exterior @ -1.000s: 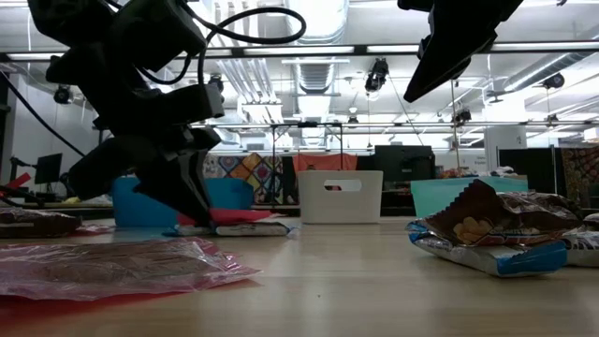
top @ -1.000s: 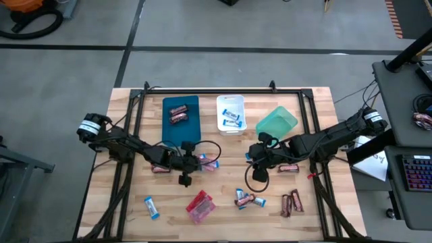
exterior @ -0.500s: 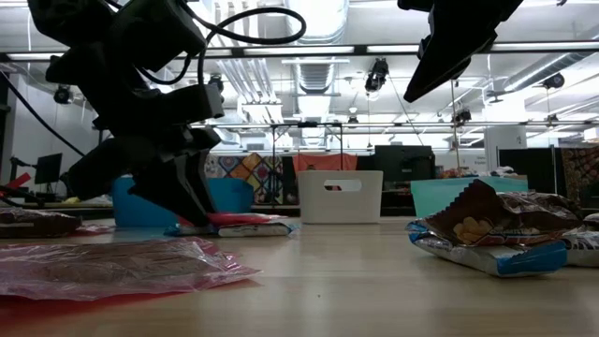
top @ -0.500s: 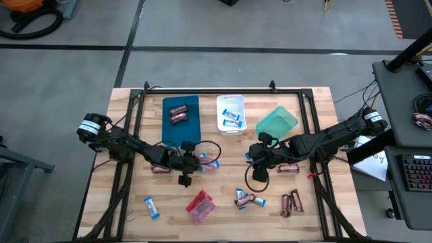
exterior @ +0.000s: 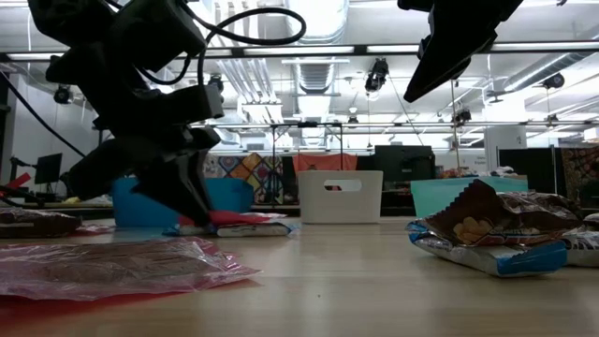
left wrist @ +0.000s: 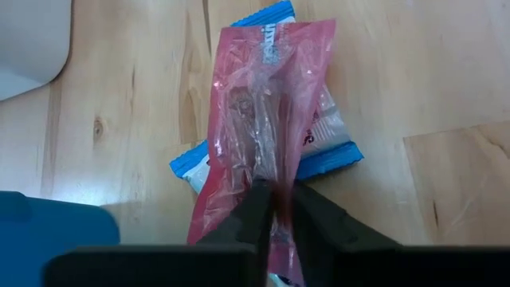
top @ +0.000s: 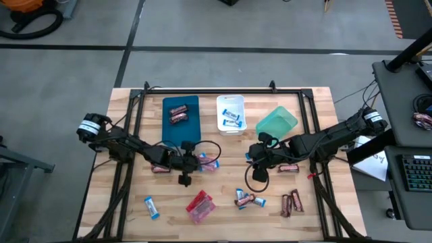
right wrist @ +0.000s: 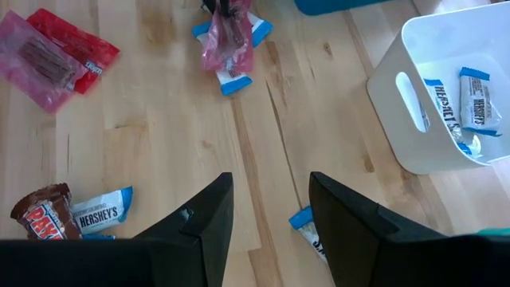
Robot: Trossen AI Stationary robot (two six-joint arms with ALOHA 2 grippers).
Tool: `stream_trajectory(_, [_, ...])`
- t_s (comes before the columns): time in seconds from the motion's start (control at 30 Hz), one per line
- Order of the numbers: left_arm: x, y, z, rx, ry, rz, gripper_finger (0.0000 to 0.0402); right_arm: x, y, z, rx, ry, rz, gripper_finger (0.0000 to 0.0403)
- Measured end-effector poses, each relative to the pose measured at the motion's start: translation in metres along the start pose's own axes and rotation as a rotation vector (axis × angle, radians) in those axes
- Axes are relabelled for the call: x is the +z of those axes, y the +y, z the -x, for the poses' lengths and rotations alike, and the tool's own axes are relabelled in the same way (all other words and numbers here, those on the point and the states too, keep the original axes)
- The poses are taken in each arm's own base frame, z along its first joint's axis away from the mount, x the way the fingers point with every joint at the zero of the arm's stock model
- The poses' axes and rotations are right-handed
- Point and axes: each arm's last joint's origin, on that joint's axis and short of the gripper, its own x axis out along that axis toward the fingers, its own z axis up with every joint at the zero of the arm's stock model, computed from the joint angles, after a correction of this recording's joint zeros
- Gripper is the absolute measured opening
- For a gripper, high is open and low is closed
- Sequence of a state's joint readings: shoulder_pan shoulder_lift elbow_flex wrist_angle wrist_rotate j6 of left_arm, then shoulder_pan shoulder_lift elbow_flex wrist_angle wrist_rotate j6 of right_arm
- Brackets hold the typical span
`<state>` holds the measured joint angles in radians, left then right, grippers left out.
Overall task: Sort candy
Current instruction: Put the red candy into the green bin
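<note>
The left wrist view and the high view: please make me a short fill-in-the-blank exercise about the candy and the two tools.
1. The left tool is shut on a ____ packet.
2. That packet lies on top of a bar with a blue-and-____ wrapper.
3. The white tray holds only ____-and-white bars.
4. The right tool is ____ and holds nothing.

Missing words: pink; white; blue; open
</note>
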<state>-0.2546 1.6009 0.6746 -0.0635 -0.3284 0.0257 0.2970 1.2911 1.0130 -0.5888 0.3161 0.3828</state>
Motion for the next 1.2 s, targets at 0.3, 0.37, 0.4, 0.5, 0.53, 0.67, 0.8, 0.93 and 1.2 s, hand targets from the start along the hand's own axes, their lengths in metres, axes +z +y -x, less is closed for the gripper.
stream_trajectory(0.3, [0.001, 0.002, 0.006, 0.002, -0.009, -0.016, 0.0001, 0.000, 0.000, 0.000, 0.001, -0.001, -0.011, 0.0157])
stream_trajectory(0.37, [0.004, 0.004, 0.012, 0.003, -0.032, -0.014, 0.0001, 0.000, 0.000, 0.000, 0.000, -0.001, -0.013, 0.0157])
stream_trajectory(0.4, [0.006, 0.006, 0.016, 0.004, -0.049, -0.008, 0.0000, 0.000, 0.000, 0.000, 0.001, -0.002, -0.013, 0.0157])
stream_trajectory(0.5, [0.011, 0.010, 0.028, 0.006, -0.103, 0.014, 0.0000, -0.001, 0.000, -0.002, 0.004, -0.010, -0.014, 0.0157])
stream_trajectory(0.53, [0.013, 0.011, 0.032, 0.006, -0.119, 0.021, 0.0000, -0.002, 0.000, -0.003, 0.007, -0.018, -0.012, 0.0157])
stream_trajectory(0.67, [0.022, 0.016, 0.045, -0.004, -0.219, 0.049, 0.0000, -0.004, 0.003, -0.011, 0.035, -0.097, 0.016, 0.0157])
stream_trajectory(0.8, [0.035, 0.017, 0.055, -0.058, -0.383, 0.044, 0.0000, -0.005, 0.005, -0.022, 0.040, -0.258, 0.091, 0.0157])
stream_trajectory(0.93, [0.043, 0.018, 0.057, -0.074, -0.473, 0.039, 0.0000, -0.006, 0.006, -0.027, 0.009, -0.426, 0.190, 0.0157])
stream_trajectory(1.2, [0.050, 0.016, 0.045, -0.062, -0.533, 0.059, 0.0000, 0.001, 0.014, -0.040, 0.015, -0.580, 0.264, 0.0189])
